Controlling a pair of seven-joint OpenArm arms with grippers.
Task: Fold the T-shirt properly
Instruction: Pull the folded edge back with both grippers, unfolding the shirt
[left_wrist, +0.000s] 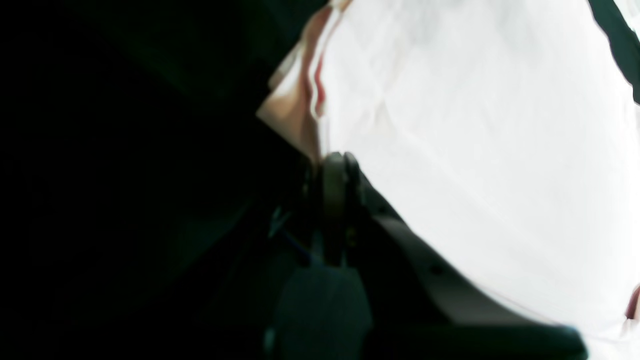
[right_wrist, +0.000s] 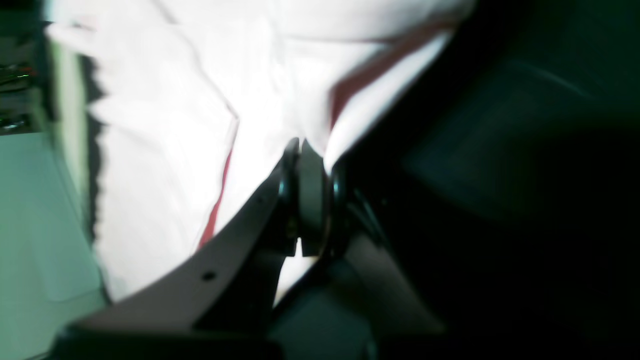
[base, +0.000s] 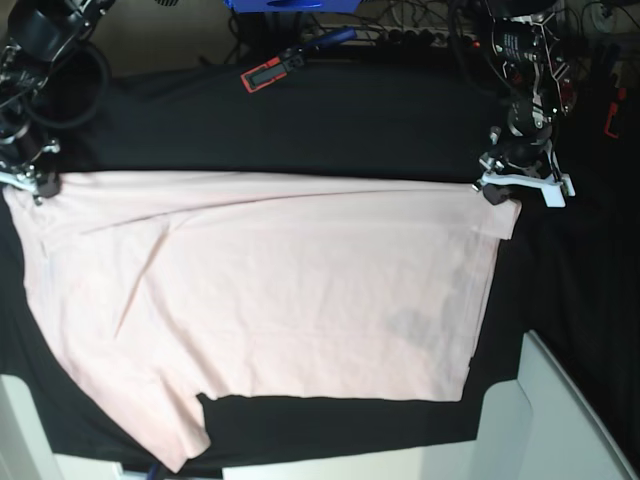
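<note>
The pale pink T-shirt (base: 280, 300) lies spread wide on the black cloth table cover (base: 350, 120), plain side up, with creases toward its left. My left gripper (base: 492, 190) is shut on the shirt's far right corner. In the left wrist view the left gripper (left_wrist: 336, 162) pinches the hem of the shirt (left_wrist: 475, 125). My right gripper (base: 40, 184) is shut on the far left corner. The right wrist view shows the right gripper (right_wrist: 302, 150) closed on a fold of the shirt (right_wrist: 165, 125). The far edge runs nearly straight between the two grippers.
A red and black tool (base: 272, 72) lies on the cover at the back, near a blue object (base: 290, 4) and cables. A white table edge (base: 560, 420) shows at the lower right. The shirt's near left part hangs toward the front edge.
</note>
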